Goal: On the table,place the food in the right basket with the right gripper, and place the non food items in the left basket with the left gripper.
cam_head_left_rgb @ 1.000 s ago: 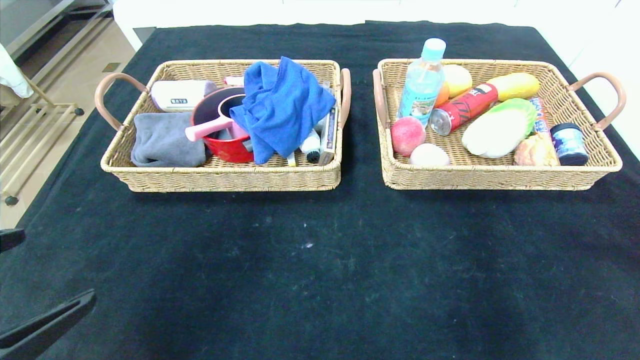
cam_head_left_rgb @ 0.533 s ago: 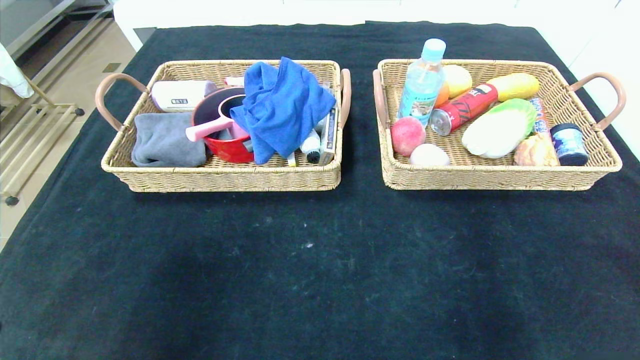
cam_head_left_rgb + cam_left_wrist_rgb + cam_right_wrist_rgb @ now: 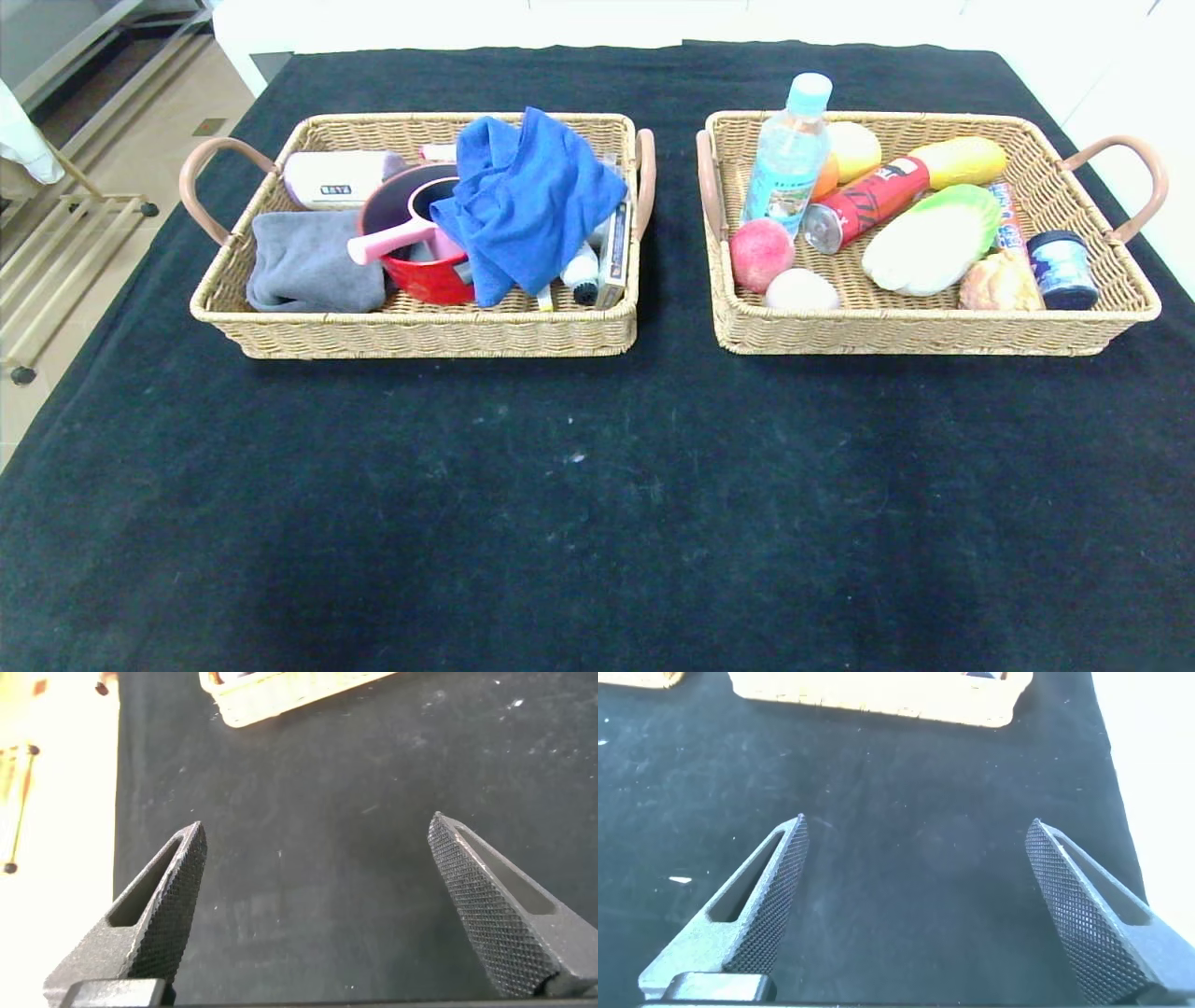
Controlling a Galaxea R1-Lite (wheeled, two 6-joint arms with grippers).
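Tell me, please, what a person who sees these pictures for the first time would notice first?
Two wicker baskets sit side by side at the far part of the black table. In the left basket a bright blue cloth lies heaped over a red pot. In the right basket a clear bottle stands upright above a red can lying on its side.

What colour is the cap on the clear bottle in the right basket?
Pale blue cap, clearest in the head view.

A red pot (image 3: 420,266) touches a grey cloth (image 3: 308,263).
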